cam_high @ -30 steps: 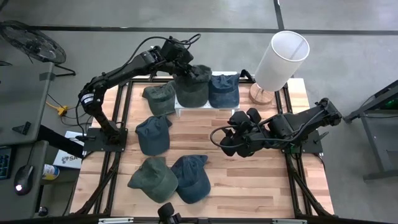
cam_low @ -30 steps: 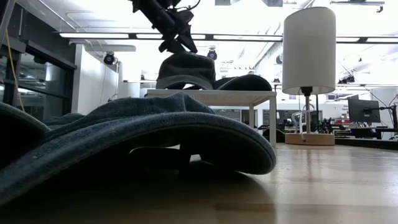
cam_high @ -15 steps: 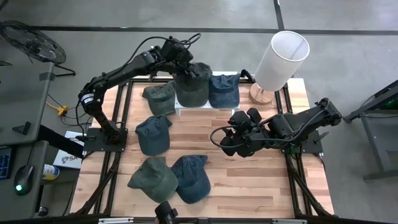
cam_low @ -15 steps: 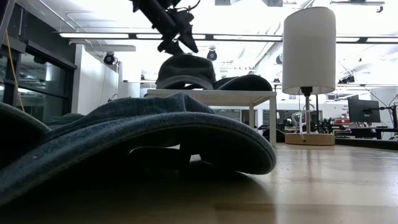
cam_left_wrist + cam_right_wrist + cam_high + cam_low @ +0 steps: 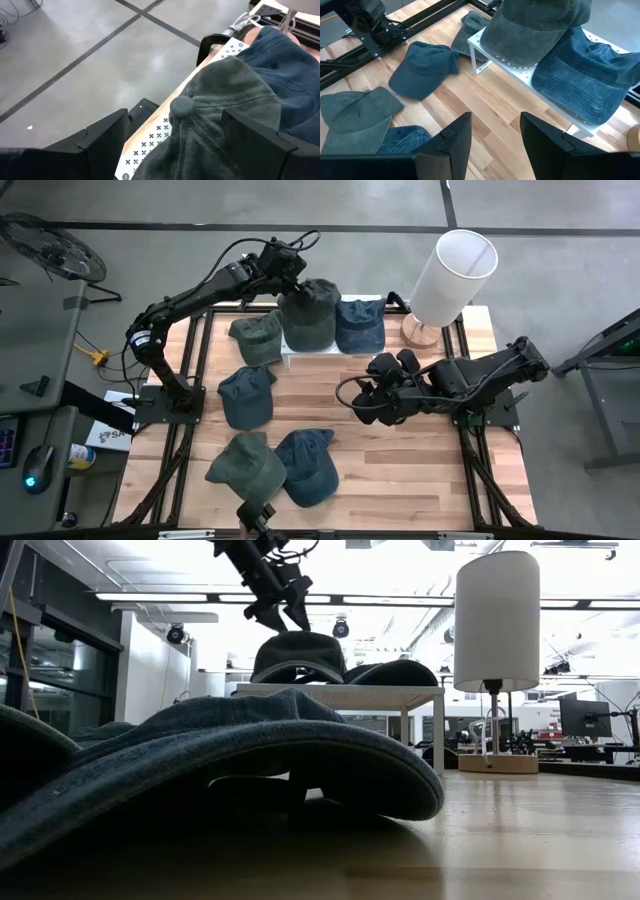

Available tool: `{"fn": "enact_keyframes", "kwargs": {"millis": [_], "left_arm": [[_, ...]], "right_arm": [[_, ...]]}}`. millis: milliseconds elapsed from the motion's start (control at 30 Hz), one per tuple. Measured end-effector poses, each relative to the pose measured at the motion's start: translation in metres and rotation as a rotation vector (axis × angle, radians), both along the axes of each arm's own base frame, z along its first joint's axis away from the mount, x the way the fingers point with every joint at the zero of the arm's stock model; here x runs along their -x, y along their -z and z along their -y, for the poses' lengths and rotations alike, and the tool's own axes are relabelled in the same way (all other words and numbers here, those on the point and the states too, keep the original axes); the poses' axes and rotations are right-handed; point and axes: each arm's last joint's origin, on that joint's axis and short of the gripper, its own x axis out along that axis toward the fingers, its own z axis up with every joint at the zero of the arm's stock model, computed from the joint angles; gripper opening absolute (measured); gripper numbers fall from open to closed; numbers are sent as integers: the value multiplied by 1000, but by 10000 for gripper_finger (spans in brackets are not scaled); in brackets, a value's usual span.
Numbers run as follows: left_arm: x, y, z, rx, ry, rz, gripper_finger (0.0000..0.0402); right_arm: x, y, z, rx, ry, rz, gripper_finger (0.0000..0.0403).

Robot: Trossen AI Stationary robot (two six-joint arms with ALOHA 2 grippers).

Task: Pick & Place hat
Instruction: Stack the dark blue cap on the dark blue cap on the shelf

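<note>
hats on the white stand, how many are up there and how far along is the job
Done: two hats sit on the white stand, a green hat and a blue hat beside it. In hand: nothing; the left gripper hangs open just above the green hat, and the right gripper hovers empty over mid-table. Left: four hats on the table, a green one by the stand, a blue one, and a green and blue pair near the front edge.

Green cap [image 5: 308, 315] beside blue cap [image 5: 359, 326] on white cross-marked stand [image 5: 520, 70].
</note>
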Motion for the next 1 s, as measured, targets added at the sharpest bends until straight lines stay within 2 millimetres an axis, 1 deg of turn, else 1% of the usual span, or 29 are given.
{"fn": "enact_keyframes", "kwargs": {"millis": [200, 400, 500, 633, 700, 800, 900, 1000], "left_arm": [[3, -5, 3, 8, 29, 23, 317], [14, -25, 16, 8, 84, 99, 317], [26, -37, 27, 31, 123, 137, 317], [39, -53, 48, 45, 201, 174, 317], [44, -57, 60, 71, 225, 177, 317], [48, -60, 80, 117, 248, 157, 317], [51, -58, 99, 155, 265, 109, 317], [55, -56, 119, 196, 269, 52, 317]], "right_arm": [[-1, 0, 2, -12, 4, -2, 161], [-1, 1, 1, -43, -16, -13, 161], [-1, 1, 1, -51, -49, -33, 161], [-1, 2, -2, -30, -133, -81, 161], [-2, 2, -5, -28, -186, -95, 161], [-7, 8, -12, -17, -273, -90, 161], [-13, 19, -21, 4, -384, -90, 161], [-18, 36, -34, 21, -518, -90, 161]]}}
